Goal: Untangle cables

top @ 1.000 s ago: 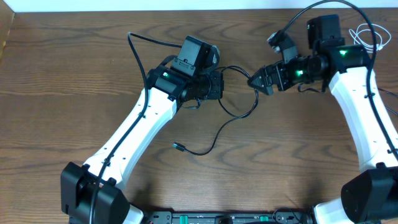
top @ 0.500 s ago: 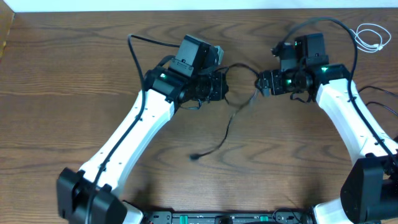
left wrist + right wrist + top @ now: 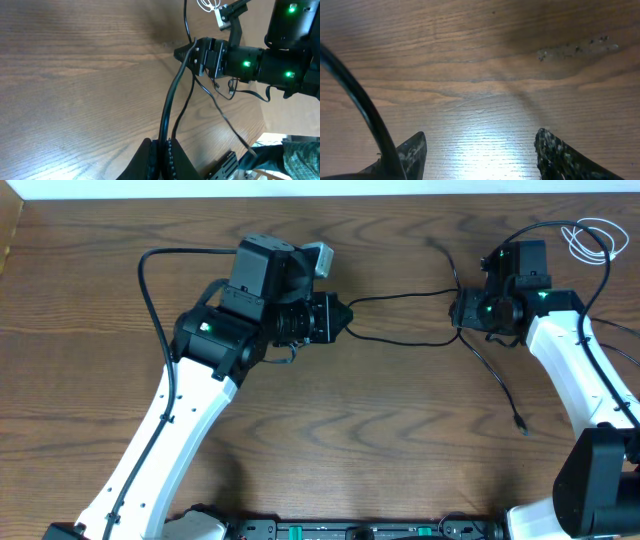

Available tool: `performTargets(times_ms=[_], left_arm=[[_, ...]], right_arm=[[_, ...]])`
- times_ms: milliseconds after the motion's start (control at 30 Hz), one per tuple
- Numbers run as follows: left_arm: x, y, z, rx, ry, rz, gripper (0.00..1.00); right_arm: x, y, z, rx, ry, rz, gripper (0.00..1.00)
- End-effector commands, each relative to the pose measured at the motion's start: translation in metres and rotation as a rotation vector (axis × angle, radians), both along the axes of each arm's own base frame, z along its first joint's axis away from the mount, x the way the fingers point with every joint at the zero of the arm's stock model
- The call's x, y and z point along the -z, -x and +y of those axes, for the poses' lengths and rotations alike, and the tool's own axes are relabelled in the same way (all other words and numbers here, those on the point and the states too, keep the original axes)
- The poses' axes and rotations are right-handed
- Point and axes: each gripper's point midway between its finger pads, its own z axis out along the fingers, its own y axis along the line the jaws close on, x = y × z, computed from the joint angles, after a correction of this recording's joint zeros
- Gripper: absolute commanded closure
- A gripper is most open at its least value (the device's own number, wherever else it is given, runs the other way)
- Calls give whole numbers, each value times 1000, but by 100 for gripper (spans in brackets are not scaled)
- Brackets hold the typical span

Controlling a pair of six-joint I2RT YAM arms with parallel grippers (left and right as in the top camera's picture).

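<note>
The black cable (image 3: 400,296) hangs stretched in two strands between my grippers. Its loose plug end (image 3: 521,426) trails down at the right. My left gripper (image 3: 343,320) is shut on the black cable (image 3: 172,95), pinched between the pads in the left wrist view. My right gripper (image 3: 456,310) meets the strands at their right end. In the right wrist view its fingers (image 3: 412,152) stand apart with only wood between them, and the black cable (image 3: 365,107) passes outside the left finger. The white cable (image 3: 592,238) lies coiled at the far right corner.
A thick black arm wire (image 3: 160,265) loops left of the left arm. Another arm wire (image 3: 545,225) arcs over the right arm, close to the white coil. The table's far edge (image 3: 320,194) runs along the top.
The left arm pulled left and the right arm moved right, drawing the black cable out straight. Its loose plug end swung from bottom centre to the right. The right jaws narrowed.
</note>
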Motion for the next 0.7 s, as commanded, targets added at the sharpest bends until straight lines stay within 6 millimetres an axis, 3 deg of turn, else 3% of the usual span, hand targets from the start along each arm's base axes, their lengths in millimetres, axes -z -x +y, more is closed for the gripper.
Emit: performTargets(times_ms=[0,100,267,367,567,667], left_arm=[[-12,2,11,-21,24,-13,92],[-14,-2,18,-28,17,-38,93],[-32,-11,55,-125,34,-80,93],[-43,-11,71,-166,39,-115,92],[-45,-10,74,-169,36,-127,93],[-41,-11,72,-161,36,-112,92]], right_arm=[[2,2,-21,18,62,-5,35],[3,3,-32,47,91,3,32],[6,8,-70,142,125,29,26],[7,10,-78,161,86,33,22],[-2,5,-42,-109,-42,-35,1],[-11,4,-19,-250,-128,-89,1]])
